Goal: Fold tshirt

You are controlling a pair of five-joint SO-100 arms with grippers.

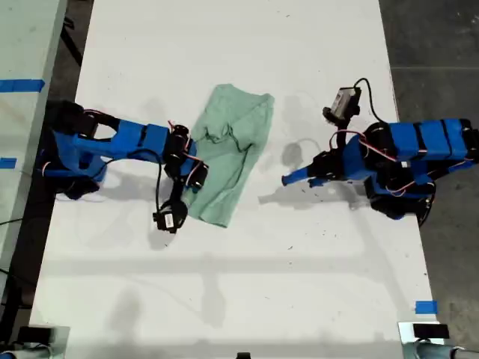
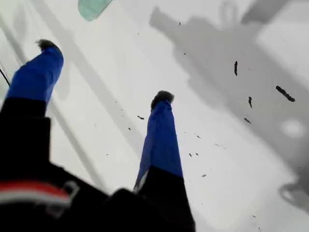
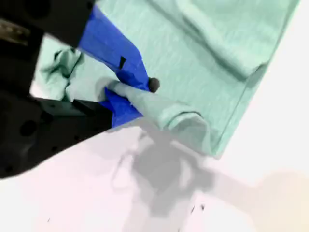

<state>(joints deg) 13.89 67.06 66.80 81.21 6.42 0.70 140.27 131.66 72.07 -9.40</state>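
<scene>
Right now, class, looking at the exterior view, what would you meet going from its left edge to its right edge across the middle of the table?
Blue arm on the exterior view's left → my second gripper shut on cloth → tshirt → my first gripper, open over bare table → blue arm on the exterior view's right.

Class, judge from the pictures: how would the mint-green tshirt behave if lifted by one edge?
Probably floppy: the tshirt lies wrinkled and partly folded. Where my second gripper pinches it, the cloth bunches into a soft roll, so it would likely drape and sag. It looks thin, probably light.
</scene>
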